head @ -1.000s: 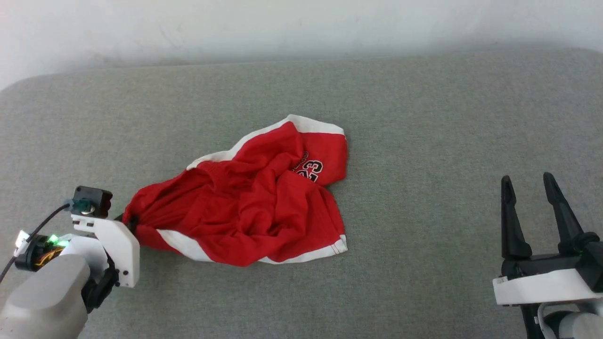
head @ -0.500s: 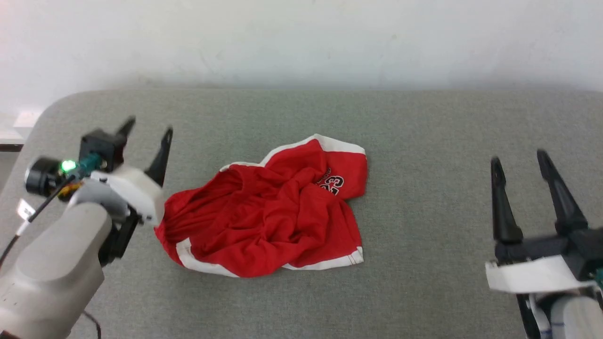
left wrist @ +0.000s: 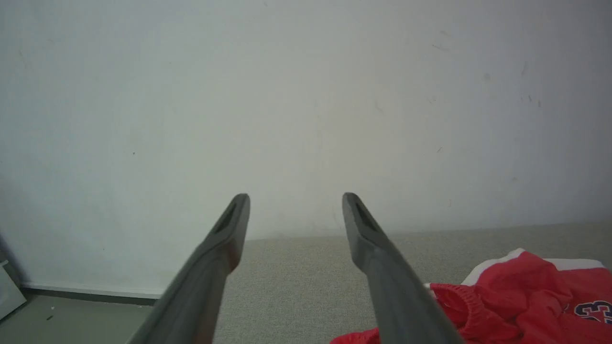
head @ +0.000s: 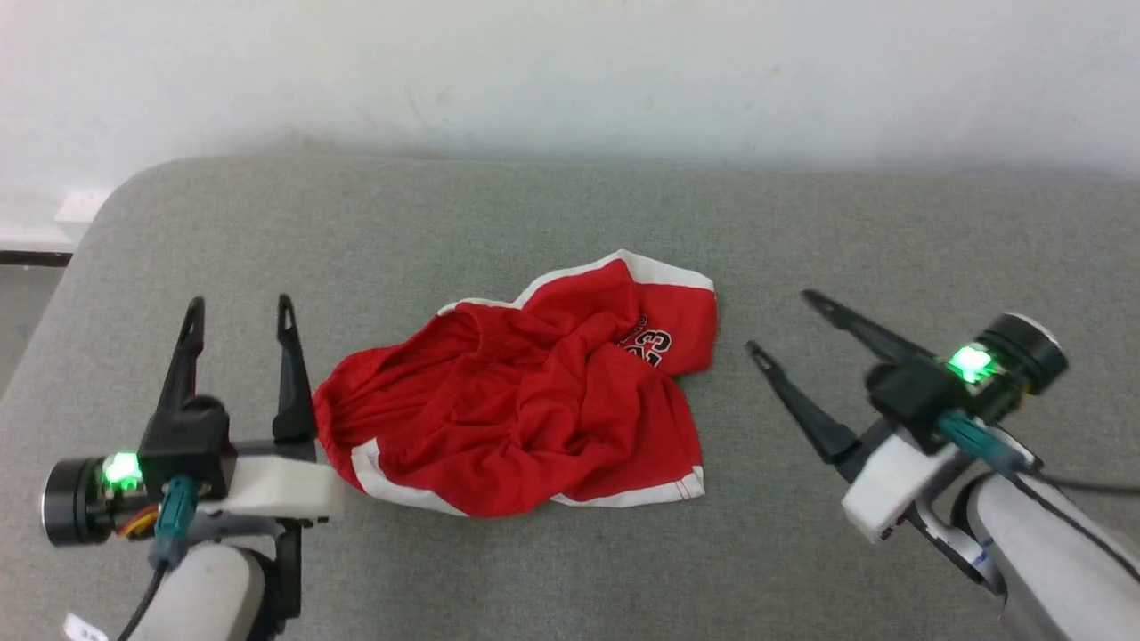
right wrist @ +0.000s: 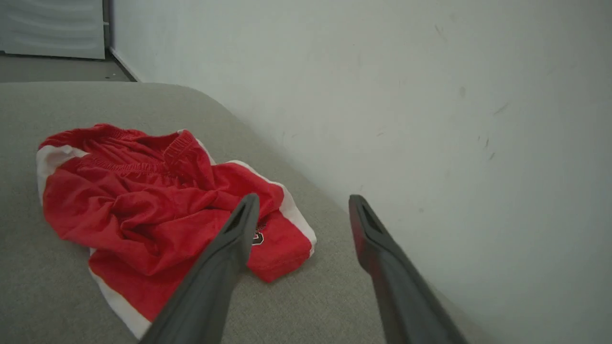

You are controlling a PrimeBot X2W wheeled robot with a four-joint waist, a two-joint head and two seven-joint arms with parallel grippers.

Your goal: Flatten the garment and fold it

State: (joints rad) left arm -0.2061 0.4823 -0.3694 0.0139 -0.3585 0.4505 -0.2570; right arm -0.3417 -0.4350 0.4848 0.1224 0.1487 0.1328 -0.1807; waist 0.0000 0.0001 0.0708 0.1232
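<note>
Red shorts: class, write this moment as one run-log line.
garment: crumpled, unfolded, on grey surface | left gripper: open, empty, beside its left edge | right gripper: open, empty, apart from it

Grey fabric surface (head: 570,205) with rounded corner; white scuffed wall (head: 570,71) behind; grey floor (head: 18,298) left.

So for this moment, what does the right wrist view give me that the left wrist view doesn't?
Right wrist view: nearly the whole garment, crumpled in a heap with one white-banded leg toward the wall, and the right gripper aimed at it, jaws apart with nothing between them.
Left wrist view: the left gripper, jaws apart and empty, pointing at the white wall; the garment is cut to a slice at the lower right.
Shared: the red garment, the grey cushion under it, and the wall behind.
</note>
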